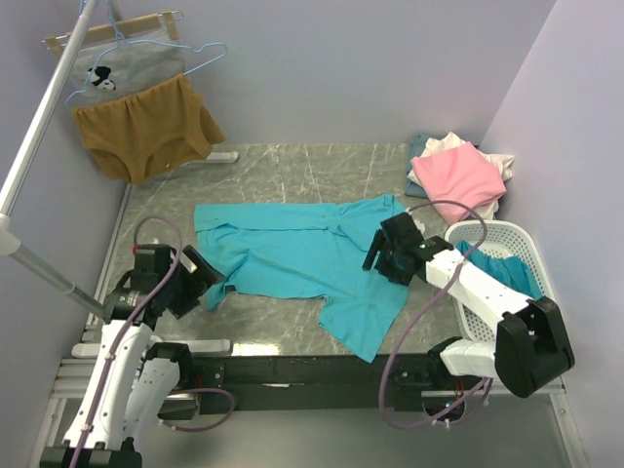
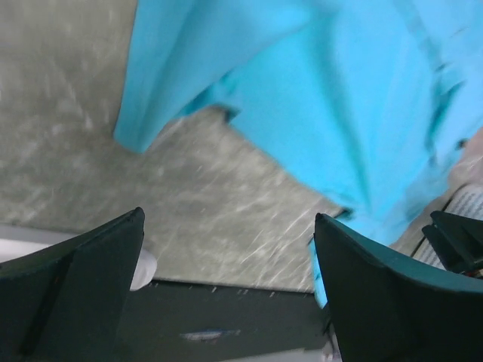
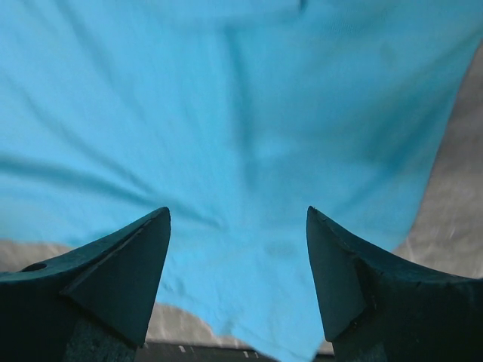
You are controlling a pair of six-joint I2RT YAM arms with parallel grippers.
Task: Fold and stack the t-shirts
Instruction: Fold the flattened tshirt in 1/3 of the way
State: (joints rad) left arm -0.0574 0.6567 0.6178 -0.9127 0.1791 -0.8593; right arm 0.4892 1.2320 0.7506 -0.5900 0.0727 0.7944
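Note:
A turquoise t-shirt (image 1: pixel 302 255) lies spread across the marble table, one part hanging toward the front edge. My left gripper (image 1: pixel 200 273) hovers at the shirt's left end, open, with nothing between its fingers; its wrist view shows the turquoise t-shirt (image 2: pixel 324 90) beyond the jaws and bare table under them. My right gripper (image 1: pixel 383 252) is over the shirt's right side, open, with the turquoise t-shirt (image 3: pixel 241 136) under its spread fingers. A pink t-shirt (image 1: pixel 458 177) tops a folded pile with white and pale blue cloth at the back right.
A white laundry basket (image 1: pixel 517 244) with teal cloth inside stands at the right edge. A mustard-brown garment (image 1: pixel 146 127) and a grey printed one (image 1: pixel 127 70) hang at the back left. A slanted white pole (image 1: pixel 34 146) crosses the left side.

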